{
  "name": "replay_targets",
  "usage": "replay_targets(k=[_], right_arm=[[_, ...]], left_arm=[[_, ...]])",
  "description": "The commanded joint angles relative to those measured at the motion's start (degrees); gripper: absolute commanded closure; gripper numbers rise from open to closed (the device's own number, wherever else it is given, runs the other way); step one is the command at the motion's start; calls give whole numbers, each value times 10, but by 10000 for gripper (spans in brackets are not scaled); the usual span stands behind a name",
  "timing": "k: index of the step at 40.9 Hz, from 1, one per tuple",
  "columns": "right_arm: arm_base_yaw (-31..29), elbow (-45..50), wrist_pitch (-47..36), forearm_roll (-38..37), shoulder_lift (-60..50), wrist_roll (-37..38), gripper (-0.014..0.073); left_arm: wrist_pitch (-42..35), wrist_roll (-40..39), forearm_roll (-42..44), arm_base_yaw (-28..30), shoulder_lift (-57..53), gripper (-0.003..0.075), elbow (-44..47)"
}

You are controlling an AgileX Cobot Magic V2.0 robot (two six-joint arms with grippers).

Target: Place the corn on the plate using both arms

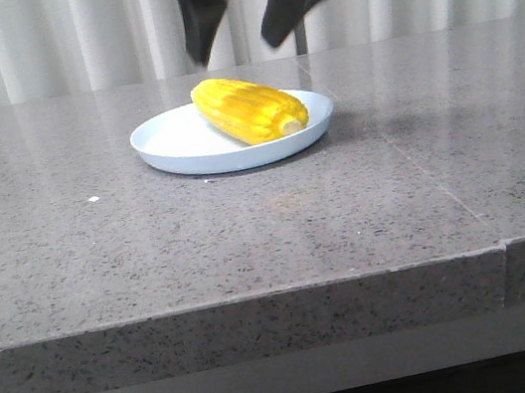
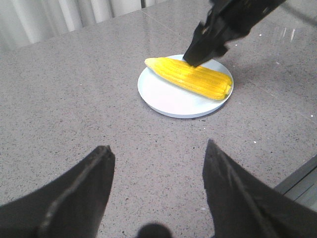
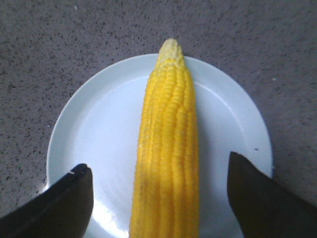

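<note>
**Corn lay on the plate, both claws spread and empty**

Front view: one corn cob (image 1: 248,108) lay diagonally on one pale blue-white plate (image 1: 174,149), its stub end toward the camera, on a speckled grey stone tabletop (image 1: 151,255). The right gripper (image 1: 238,17) hung above it with its two dark fingers parted, touching nothing. The task looked essentially done.

Left wrist view: the left gripper (image 2: 157,168) stood well back from the plate (image 2: 166,96), fingers wide apart and holding nothing. The cob (image 2: 190,78) reached nearly across the plate, tapered tip at one rim. The right gripper (image 2: 210,42) hovered over it.

Right wrist view: the corn (image 3: 168,144) ran between the spread fingers of the right gripper (image 3: 161,198), clear of both, with the plate's rim (image 3: 59,134) showing to either side.

By its look, the cob would be stiff, fairly light and inclined to roll, its kernel rows offering some grip though glossy. The thick middle, pinched across its width, seemed the safest hold; the tapered tip would likely slip.
</note>
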Motion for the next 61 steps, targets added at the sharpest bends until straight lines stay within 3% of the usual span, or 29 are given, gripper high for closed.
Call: replay_targets(k=[1, 7, 28, 39, 49, 54, 61], right_arm=[[-2, -6, 16, -35, -85, -2, 13], [-2, 52, 29, -65, -176, -2, 13], [-2, 329, 41, -65, -537, -2, 13], [-2, 399, 104, -64, -682, -2, 13], [-2, 409, 122, -64, -728, -2, 20], [-2, 409, 122, -64, -728, -2, 143], [-2, 409, 121, -64, -728, -2, 451]], left_arm=[[-42, 0, -3, -4, 3, 334, -15], [-42, 0, -3, -4, 3, 334, -15], [-42, 0, -3, -4, 3, 334, -15], [-42, 0, -3, -4, 3, 335, -15], [-42, 0, -3, -4, 3, 335, -15], [-42, 0, -3, -4, 3, 391, -15], [-42, 0, -3, -4, 3, 563, -15]])
